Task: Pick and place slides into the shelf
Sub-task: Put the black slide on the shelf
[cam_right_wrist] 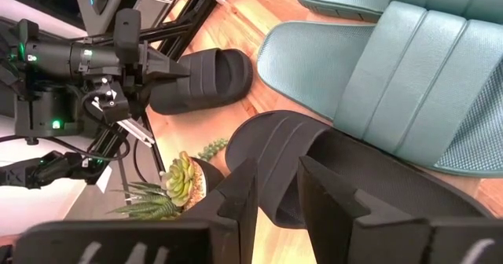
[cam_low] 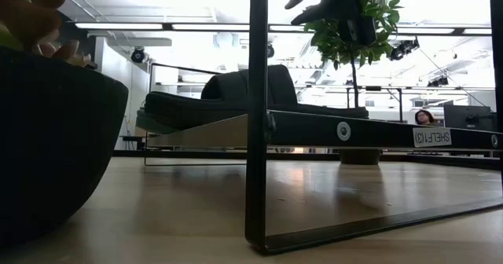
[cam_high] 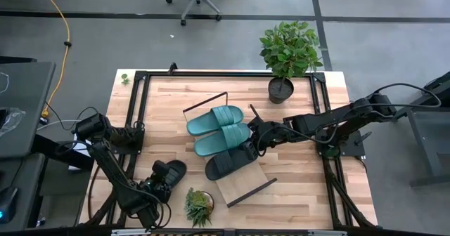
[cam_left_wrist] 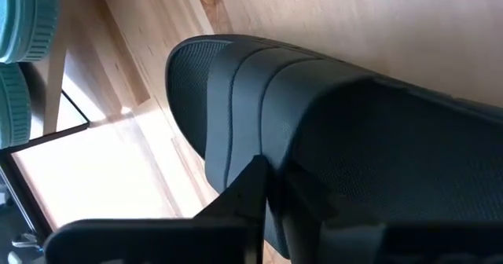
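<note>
I see the right gripper (cam_high: 252,148) mid-frame, jaws part open at a black slide (cam_high: 230,161) on the shelf (cam_high: 242,183) beside the teal pair (cam_high: 219,128). Left gripper (cam_high: 163,182), lower left, grips the other black slide (cam_high: 169,171) on the surface (cam_high: 302,187).

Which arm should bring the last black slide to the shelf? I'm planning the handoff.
Left. Its hand is already at the black slide on the table, while the right hand is at the shelf with the other black slide.

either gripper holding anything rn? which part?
Left gripper grips the black slide on the table at one end. Right gripper holds nothing; it is at the strap of the black slide on the shelf.
</note>
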You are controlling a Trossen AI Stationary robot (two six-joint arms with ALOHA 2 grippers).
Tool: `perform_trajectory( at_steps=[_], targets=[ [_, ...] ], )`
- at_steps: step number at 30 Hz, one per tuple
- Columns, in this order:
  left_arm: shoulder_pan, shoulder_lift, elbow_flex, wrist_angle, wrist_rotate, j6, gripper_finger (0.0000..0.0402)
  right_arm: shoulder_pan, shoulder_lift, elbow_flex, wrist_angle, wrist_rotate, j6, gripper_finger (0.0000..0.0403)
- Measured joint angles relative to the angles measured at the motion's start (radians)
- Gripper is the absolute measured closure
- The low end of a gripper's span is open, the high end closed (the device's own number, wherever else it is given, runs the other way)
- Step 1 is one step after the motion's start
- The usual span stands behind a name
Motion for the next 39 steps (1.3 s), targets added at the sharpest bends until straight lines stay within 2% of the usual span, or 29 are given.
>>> perform_trajectory(
  at_steps=[3, 12, 22, 28, 32, 39],
  targets=[
    [0.0, 0.0, 0.0, 0.0, 0.005, -0.002, 0.0395, 0.0, 0.0, 0.0, 0.0, 0.0, -0.004, 0.032],
    [0.001, -0.003, 0.009, -0.021, 0.038, -0.005, 0.0397, 0.0, 0.0, 0.0, 0.0, -0.001, -0.015, 0.032],
    [0.001, -0.008, 0.125, -0.178, 0.039, -0.012, 0.0398, 0.0, 0.0, 0.0, 0.0, -0.003, -0.03, 0.032],
    [0.001, -0.008, 0.201, -0.303, 0.022, -0.069, 0.0399, 0.0, 0.0, 0.0, 0.003, -0.005, -0.039, 0.032],
    [0.001, -0.011, 0.258, -0.39, 0.007, -0.134, 0.0399, 0.0, 0.0, 0.0, 0.047, -0.023, -0.044, 0.032],
    [0.026, -0.042, 0.309, -0.378, -0.012, -0.2, 0.04, 0.0, 0.0, 0.0, 0.18, -0.067, -0.068, 0.032]
  ],
)
